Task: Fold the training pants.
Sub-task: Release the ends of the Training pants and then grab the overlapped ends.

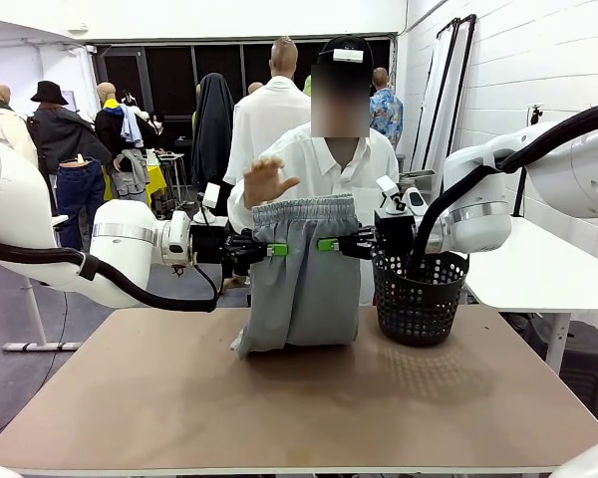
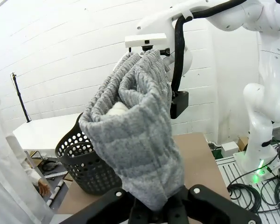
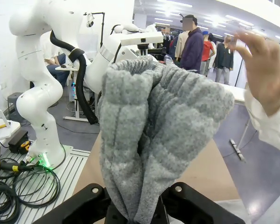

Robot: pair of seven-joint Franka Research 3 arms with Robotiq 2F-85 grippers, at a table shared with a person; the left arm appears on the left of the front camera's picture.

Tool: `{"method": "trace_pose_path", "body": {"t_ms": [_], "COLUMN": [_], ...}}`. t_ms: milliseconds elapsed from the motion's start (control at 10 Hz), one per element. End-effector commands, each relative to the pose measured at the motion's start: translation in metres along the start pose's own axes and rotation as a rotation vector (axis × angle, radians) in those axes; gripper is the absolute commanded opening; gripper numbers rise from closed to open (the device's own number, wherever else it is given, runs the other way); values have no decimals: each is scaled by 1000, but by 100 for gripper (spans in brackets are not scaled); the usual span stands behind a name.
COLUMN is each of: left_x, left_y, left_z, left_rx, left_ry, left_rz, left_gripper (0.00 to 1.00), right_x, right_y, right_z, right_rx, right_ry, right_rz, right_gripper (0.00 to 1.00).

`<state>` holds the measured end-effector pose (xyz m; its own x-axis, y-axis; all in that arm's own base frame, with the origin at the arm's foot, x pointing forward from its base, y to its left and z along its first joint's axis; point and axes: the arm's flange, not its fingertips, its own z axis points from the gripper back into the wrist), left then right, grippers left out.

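While the training pants (image 1: 304, 289) hang in the air over the far middle of the table (image 1: 279, 398), let's sweep across from the left. First up, the left gripper (image 1: 275, 249) reaches in sideways, its fingers pressed together on the grey jersey just under the gathered waistband, and the left wrist view shows the cloth bunched right down into the jaws. Just above and behind that corner, the person's hand (image 1: 266, 182) is raised, palm open, and as far as I can tell it is clear of the fabric. Centre stage, the pants drop as one narrow grey column, waistband on top, with the bottom end just meeting the tabletop and crumpling a little at its left corner. On the other side the right gripper (image 1: 326, 245) mirrors its partner, pinching the cloth at the same height. Further right, the black mesh basket (image 1: 419, 299) stands on the table just beside the pants. So where are we? Lifted and held at both sides, possibly doubled leg on leg, though I can't tell for sure. By my read, laying the pants down flat and folding them across is all yet to come.
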<state>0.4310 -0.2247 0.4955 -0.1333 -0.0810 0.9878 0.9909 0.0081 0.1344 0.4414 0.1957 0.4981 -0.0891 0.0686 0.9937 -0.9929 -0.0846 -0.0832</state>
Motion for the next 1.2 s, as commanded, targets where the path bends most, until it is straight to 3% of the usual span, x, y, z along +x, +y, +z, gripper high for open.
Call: {"method": "trace_pose_path", "body": {"t_ms": [0, 1100], "left_x": [1, 1], "left_y": [-1, -1], "left_z": [0, 0], "left_rx": [6, 6], "left_ry": [-17, -17], "left_rz": [9, 9], "left_gripper": [0, 0], "right_x": [1, 1], "right_y": [1, 1], "right_z": [0, 0], "right_rx": [0, 0], "right_ry": [-1, -1], "right_rz": [6, 6], "right_gripper": [0, 0]}}
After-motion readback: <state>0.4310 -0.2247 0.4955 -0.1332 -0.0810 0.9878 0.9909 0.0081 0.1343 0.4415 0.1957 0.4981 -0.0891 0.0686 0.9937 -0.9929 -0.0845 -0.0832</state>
